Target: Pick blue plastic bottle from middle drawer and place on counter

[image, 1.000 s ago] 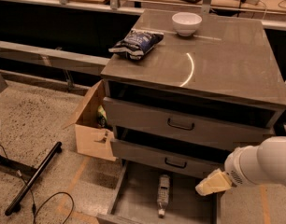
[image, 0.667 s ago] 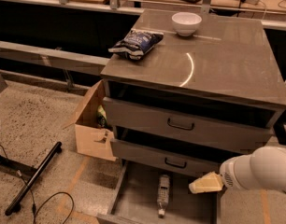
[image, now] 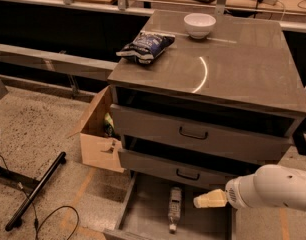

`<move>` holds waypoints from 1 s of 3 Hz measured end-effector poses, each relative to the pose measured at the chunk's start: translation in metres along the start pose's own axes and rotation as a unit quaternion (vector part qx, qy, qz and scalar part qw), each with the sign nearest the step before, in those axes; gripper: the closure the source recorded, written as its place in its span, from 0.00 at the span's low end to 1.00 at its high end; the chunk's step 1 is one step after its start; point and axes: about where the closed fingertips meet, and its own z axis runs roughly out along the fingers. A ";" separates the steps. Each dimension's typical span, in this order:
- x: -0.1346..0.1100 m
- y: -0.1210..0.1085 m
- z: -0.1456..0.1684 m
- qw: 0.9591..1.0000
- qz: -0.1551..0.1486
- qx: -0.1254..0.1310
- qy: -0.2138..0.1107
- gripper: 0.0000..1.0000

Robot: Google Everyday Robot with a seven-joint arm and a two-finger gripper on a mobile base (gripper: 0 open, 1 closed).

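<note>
The blue plastic bottle (image: 174,210) lies lengthwise on the floor of the open middle drawer (image: 205,224), its white cap toward the front. The drawer is pulled out at the bottom of the cabinet. My gripper (image: 207,200), cream-coloured on a white arm, hovers over the drawer just right of the bottle and does not touch it. The counter (image: 233,64) is the glossy grey-brown top of the cabinet, with a curved glare streak.
A dark blue snack bag (image: 145,45) and a white bowl (image: 199,24) sit on the counter's far part. Two closed drawer fronts with black handles (image: 193,133) stand above the open drawer. A cardboard box (image: 95,134) stands left of the cabinet. A black bar (image: 35,191) and cables lie on the floor.
My gripper and arm have moved left over the open drawer, closer to the bottle. The bottle has not moved.
</note>
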 end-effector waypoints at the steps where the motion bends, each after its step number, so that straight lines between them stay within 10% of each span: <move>1: 0.001 0.001 0.013 1.000 0.012 0.002 -0.006 0.00; 3: -0.005 -0.014 0.083 0.987 0.127 -0.053 -0.081 0.00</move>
